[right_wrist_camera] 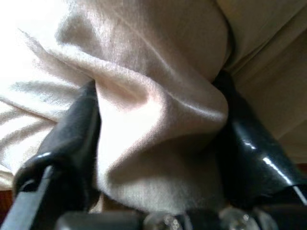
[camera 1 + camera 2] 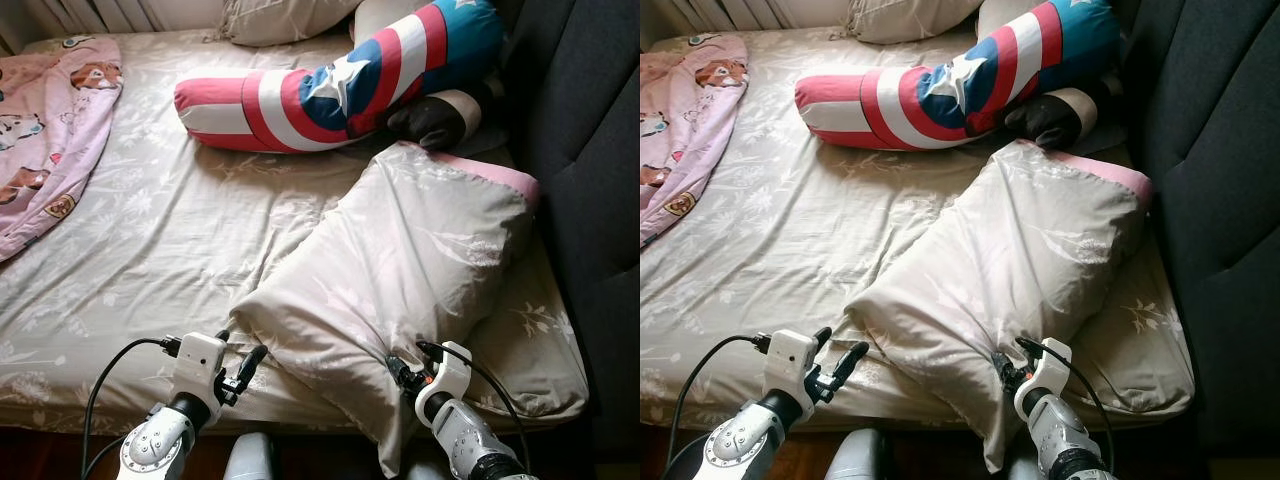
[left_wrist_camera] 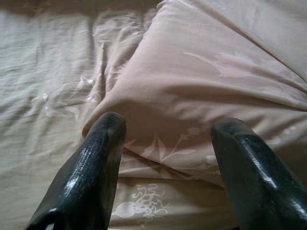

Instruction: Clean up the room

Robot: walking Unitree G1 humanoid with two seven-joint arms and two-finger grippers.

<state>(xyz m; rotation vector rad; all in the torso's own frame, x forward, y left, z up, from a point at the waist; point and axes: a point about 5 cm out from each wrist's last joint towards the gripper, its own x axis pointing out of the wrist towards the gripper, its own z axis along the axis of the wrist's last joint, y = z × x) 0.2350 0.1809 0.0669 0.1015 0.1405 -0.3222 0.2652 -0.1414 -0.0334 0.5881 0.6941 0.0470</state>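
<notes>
A large beige pillow with a pink end lies slanted across the right side of the bed, its near corner hanging over the front edge. My right gripper is open around that corner; beige pillow cloth is bunched between its fingers. My left gripper is open at the bed's front edge, just left of the pillow's left corner. Its two black fingers point at that pillow corner without touching it.
A long red, white and blue star bolster lies across the head of the bed, with a dark cushion beside it. A pink printed blanket covers the far left. A dark padded headboard runs along the right. Another pillow lies at the back.
</notes>
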